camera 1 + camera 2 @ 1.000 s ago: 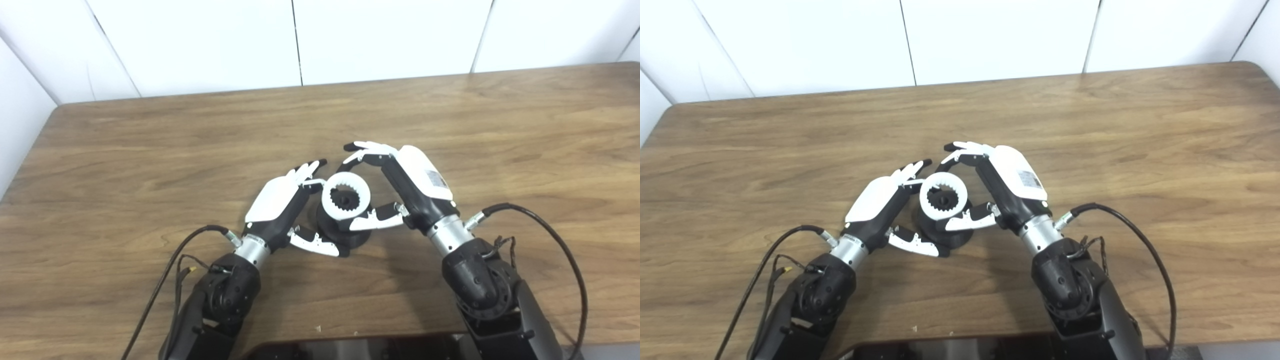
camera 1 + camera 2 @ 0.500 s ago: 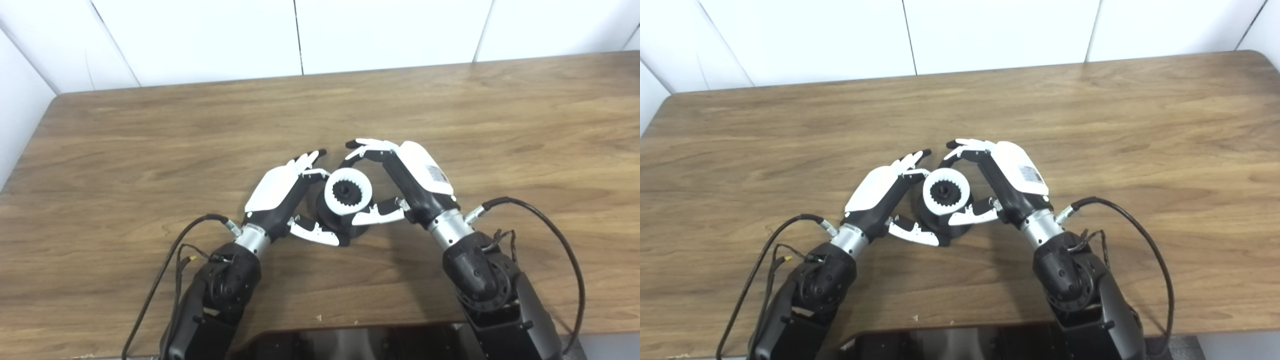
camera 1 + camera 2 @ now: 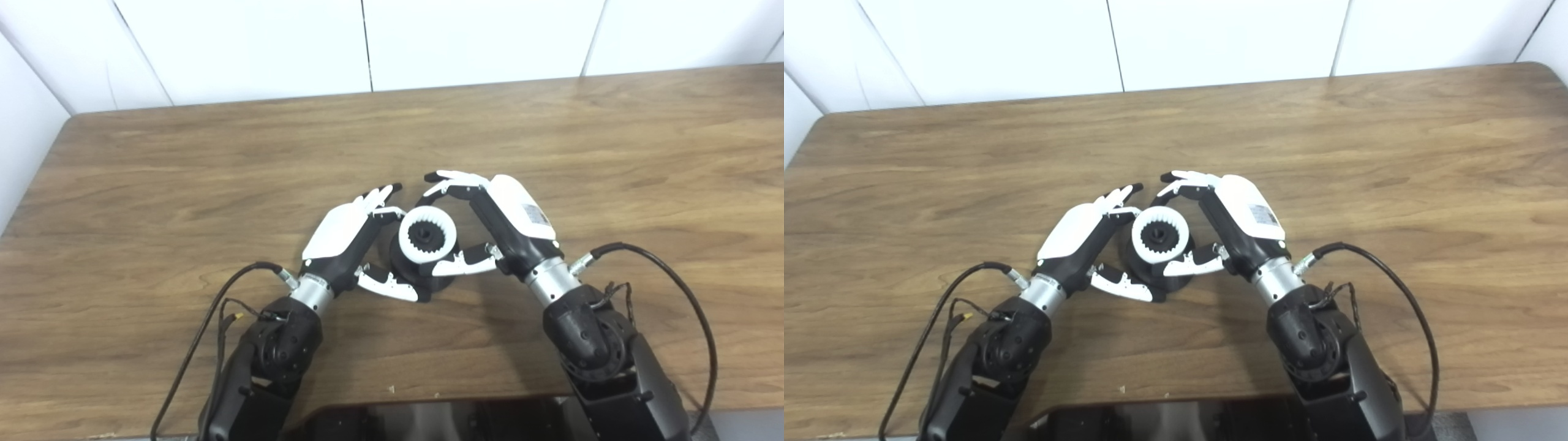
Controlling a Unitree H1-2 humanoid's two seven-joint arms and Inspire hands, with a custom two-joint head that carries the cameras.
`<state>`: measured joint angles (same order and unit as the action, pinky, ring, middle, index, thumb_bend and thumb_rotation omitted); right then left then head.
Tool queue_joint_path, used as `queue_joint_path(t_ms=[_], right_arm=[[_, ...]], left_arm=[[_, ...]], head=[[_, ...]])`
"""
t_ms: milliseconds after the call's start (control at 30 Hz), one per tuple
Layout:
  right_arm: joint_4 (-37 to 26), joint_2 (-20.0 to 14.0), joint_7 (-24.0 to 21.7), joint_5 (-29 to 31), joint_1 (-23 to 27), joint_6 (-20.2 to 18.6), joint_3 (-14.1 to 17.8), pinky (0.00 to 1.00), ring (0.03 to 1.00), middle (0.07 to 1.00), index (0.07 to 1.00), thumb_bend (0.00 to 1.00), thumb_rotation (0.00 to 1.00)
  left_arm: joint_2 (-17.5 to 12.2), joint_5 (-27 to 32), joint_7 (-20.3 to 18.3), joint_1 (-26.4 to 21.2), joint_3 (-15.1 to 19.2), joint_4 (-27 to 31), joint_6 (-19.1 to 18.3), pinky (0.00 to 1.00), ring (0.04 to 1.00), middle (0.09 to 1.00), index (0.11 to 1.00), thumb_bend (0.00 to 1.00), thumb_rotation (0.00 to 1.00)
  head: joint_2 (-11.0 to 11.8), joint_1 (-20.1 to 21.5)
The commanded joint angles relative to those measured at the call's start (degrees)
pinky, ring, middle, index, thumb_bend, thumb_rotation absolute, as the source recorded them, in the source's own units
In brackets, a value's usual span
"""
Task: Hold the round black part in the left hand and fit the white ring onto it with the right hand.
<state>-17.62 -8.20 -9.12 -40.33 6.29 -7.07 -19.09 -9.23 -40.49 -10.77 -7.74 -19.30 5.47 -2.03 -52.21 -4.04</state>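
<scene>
at the bottom edge a dark glossy surface (image 3: 441, 422) shows, and my two black forearms rise from either side of it, each trailing a black cable (image 3: 674, 269) over the wooden table (image 3: 184, 184).

my left hand (image 3: 343, 236) lies to the left of the round black part (image 3: 407, 275), which sits on the table just in front of me, near its middle. the thumb (image 3: 386, 285) of that hand reaches in low against the part's near left rim, and its fingers (image 3: 380, 199) curve round the far left side, so i am cupping the black part, though i cannot tell how firmly the far fingers press on it.

my right hand (image 3: 508, 220) comes in from the other side. its thumb (image 3: 468, 264) lies across the near right edge of the white ring (image 3: 428, 234) and its fingers (image 3: 450, 182) arch over the far side, so i am grasping the ring between them. the ring sits on top of the black part, tipped up toward me, its toothed inner edge around a dark hub (image 3: 424, 234) seen through its opening. whether it is fully seated i cannot tell.

my two sets of fingertips nearly meet beyond the ring, with a small gap between them.

further off the wood runs bare to the white panelled wall (image 3: 367, 43).
</scene>
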Motion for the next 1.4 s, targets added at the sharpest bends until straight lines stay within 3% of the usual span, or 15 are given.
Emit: queue_joint_path(t_ms=[0, 567, 667, 800, 967, 1133, 1367], right_arm=[[-0.3, 0.2, 0.1, -0.3, 1.4, 1.5, -0.5, 0.87, 0.863, 0.830, 0.490, 0.52, 0.16], [1.4, 0.7, -1.3, -1.2, 4.0, -0.4, -1.2, 0.90, 0.863, 0.832, 0.490, 0.52, 0.16], [0.8, -0.2, -3.6, -2.1, 4.2, -1.8, -1.7, 0.90, 0.879, 0.850, 0.493, 0.52, 0.16], [-1.6, -2.6, -9.8, -3.6, 4.7, -5.7, -2.7, 0.93, 0.941, 0.922, 0.717, 0.82, 0.45], [-3.1, -4.4, -13.6, -3.9, 4.9, -7.9, -2.9, 0.91, 0.970, 0.962, 0.833, 0.95, 0.57], [-4.3, -5.4, -16.5, -3.8, 5.1, -9.2, -2.7, 0.93, 0.995, 0.997, 0.942, 1.00, 0.58], [-5.5, -6.5, -19.8, -4.1, 5.5, -10.2, -2.6, 0.94, 1.000, 1.000, 0.979, 1.00, 0.56]], left_arm=[[0.3, 0.1, 0.8, -2.4, 0.1, 2.5, 0.6, 1.00, 1.000, 1.000, 0.603, 0.95, 0.35], [0.7, 0.6, 0.8, -2.2, 0.0, 2.6, 0.2, 1.00, 1.000, 1.000, 0.596, 0.94, 0.33], [0.6, 0.3, 0.7, -2.2, -0.1, 2.7, -0.1, 1.00, 1.000, 1.000, 0.600, 0.94, 0.34], [0.3, 0.4, 0.4, -2.4, -0.1, 2.8, -0.5, 1.00, 1.000, 1.000, 0.610, 0.94, 0.35], [-0.1, 0.6, 0.6, -2.5, 0.0, 2.6, 0.1, 1.00, 1.000, 1.000, 0.611, 0.96, 0.37], [-0.2, 0.2, 0.7, -2.4, 0.2, 2.8, -0.1, 1.00, 1.000, 1.000, 0.611, 0.95, 0.36], [-0.4, 0.2, 0.5, -2.6, 0.3, 2.9, -0.3, 1.00, 1.000, 1.000, 0.611, 0.95, 0.36]], head=[[0.0, 0.0], [-0.5, 0.1], [-0.5, 0.1], [-0.6, -0.1], [-0.6, 0.0], [-0.7, 0.1], [-0.7, 0.2]])
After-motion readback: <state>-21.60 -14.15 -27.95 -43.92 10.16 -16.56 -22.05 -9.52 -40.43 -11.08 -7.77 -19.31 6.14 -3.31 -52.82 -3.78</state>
